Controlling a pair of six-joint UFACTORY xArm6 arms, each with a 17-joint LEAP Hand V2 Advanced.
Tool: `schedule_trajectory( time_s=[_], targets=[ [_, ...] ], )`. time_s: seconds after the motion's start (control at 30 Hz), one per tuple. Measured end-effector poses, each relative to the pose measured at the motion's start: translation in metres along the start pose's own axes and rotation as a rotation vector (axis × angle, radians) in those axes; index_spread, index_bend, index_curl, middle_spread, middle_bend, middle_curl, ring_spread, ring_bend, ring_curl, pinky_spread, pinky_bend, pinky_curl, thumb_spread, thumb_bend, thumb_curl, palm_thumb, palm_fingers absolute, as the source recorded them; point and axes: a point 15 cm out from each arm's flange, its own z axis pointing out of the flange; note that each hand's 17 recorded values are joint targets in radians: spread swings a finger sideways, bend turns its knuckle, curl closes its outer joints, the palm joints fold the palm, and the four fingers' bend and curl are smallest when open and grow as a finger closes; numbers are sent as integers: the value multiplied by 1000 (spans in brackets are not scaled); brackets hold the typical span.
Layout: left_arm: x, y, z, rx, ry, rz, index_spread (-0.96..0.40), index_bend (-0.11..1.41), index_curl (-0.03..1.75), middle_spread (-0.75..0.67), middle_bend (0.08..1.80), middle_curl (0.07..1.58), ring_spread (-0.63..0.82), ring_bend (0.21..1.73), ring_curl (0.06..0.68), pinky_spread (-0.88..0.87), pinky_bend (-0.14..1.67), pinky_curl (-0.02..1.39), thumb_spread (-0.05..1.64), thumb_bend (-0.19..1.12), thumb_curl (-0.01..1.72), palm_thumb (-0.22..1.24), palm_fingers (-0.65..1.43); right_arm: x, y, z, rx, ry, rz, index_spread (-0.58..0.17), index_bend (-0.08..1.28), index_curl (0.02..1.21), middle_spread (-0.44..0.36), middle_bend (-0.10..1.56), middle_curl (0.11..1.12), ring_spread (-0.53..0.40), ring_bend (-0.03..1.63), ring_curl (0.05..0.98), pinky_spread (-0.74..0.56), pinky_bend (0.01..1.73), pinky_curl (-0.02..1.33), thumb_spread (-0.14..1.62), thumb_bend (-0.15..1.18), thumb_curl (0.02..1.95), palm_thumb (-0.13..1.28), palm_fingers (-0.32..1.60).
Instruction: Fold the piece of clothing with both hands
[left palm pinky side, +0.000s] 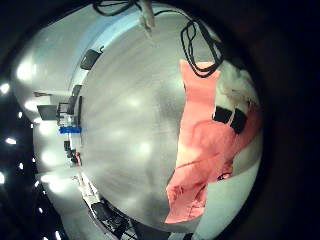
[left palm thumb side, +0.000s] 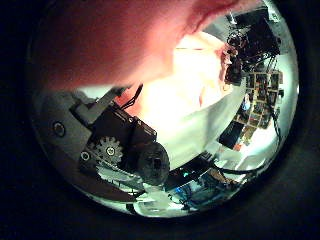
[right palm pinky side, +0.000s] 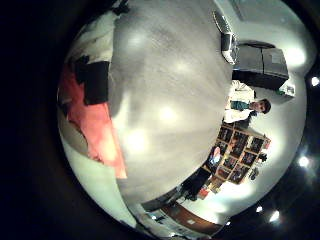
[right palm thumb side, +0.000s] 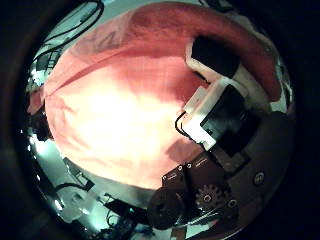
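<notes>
While the salmon-pink garment (right palm thumb side: 120, 110) is lying on the grey desk (left palm pinky side: 130, 120), my right robot hand (right palm thumb side: 215, 90) is pinching its cloth; my left robot hand's (left palm thumb side: 125, 150) grip I cannot tell.

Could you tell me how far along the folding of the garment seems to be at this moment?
Done: nothing clearly; no finished fold shows in any palm view. In hand: the garment fills the right thumb side view, with the right hand lying on it, and it sits close against the left palm too. Whether either hand grips it cannot be told. Left: the fold itself; cloth lies stretched along the table.
</notes>
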Motion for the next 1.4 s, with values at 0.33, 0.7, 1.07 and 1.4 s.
schedule_trajectory(
  time_s=[0.33, 0.7, 1.07, 1.4],
  targets=[
    [-24, -1, -30, 61, -28, -65, -454, 142, 1247, -531, 472, 1019, -356, 1092, 410, -493, 1050, 533, 1047, -25, 534, 724, 288, 58, -11, -47, 139, -35, 122, -374, 232, 691, -234, 795, 685, -259, 1323, 613, -366, 1235, 801, 1374, -27, 390, 684, 219],
    [-43, 27, -83, 81, -28, -88, -280, 199, 988, -122, 229, 809, -62, 923, 345, -128, 756, 467, 1098, -25, 471, 675, 110, 107, 23, -101, 163, -35, 150, -370, 338, 608, -230, 666, 570, -202, 1062, 478, -34, 807, 634, 1376, -23, 345, 568, 133],
    [8, 92, -41, -109, 184, 39, -170, 192, 816, 17, 194, 659, 45, 821, 295, 60, 566, 401, 1141, -20, 427, 629, 153, 88, 104, -64, -157, -138, -50, -345, 254, 489, -127, 489, 453, -65, 722, 343, 220, 583, 483, 1300, -24, 309, 409, -2],
    [12, 106, 17, -161, 210, 95, -126, 193, 699, 33, 180, 551, 80, 777, 271, 131, 475, 370, 1168, -17, 402, 633, 176, 78, 122, -3, -285, -178, -101, -326, 168, 408, -43, 352, 385, -1, 573, 283, 268, 493, 400, 1201, -22, 308, 374, 43]
  ],
)
